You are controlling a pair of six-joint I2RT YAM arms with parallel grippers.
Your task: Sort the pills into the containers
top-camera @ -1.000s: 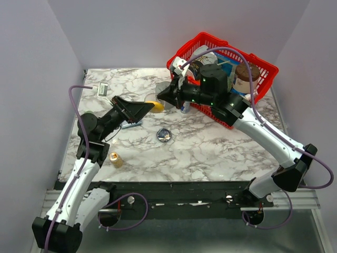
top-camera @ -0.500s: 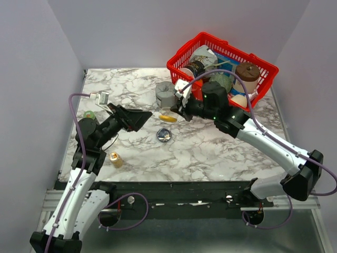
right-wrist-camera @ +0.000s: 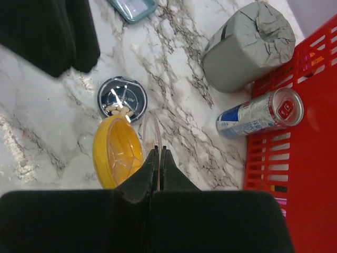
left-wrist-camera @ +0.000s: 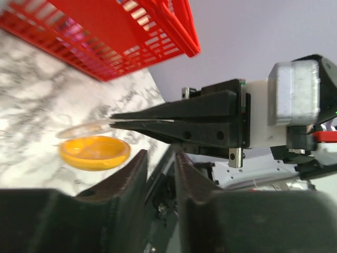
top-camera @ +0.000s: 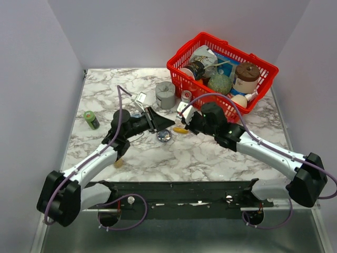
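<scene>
My right gripper [right-wrist-camera: 159,149] is shut on the edge of a thin clear lid [right-wrist-camera: 151,132], which stands against the translucent orange dish [right-wrist-camera: 117,153]. That orange dish [top-camera: 180,130] hangs from the lid, above the marble and right of the silvery dish [top-camera: 164,136]. The silvery dish [right-wrist-camera: 122,100] has a dark blue inside and holds a few white pills [right-wrist-camera: 116,110]. My left gripper [top-camera: 169,123] hovers just above and behind it, its jaws drawn to a narrow gap with nothing between them. In the left wrist view the left gripper [left-wrist-camera: 161,154] faces the orange dish [left-wrist-camera: 95,153] and the right gripper [left-wrist-camera: 113,121].
A grey squat cylinder [top-camera: 165,95] and a standing drink can [top-camera: 186,96] sit behind the dishes. The red wire basket [top-camera: 196,39], full of goods, stands at the back right. A small green bottle [top-camera: 91,119] stands at the left, and a yellowish bottle [top-camera: 118,162] peeks from under my left arm.
The left gripper has gone from wide open to nearly closed and swung right towards the silvery dish. The right gripper has pulled back towards me, and the orange dish has come along to the right.
</scene>
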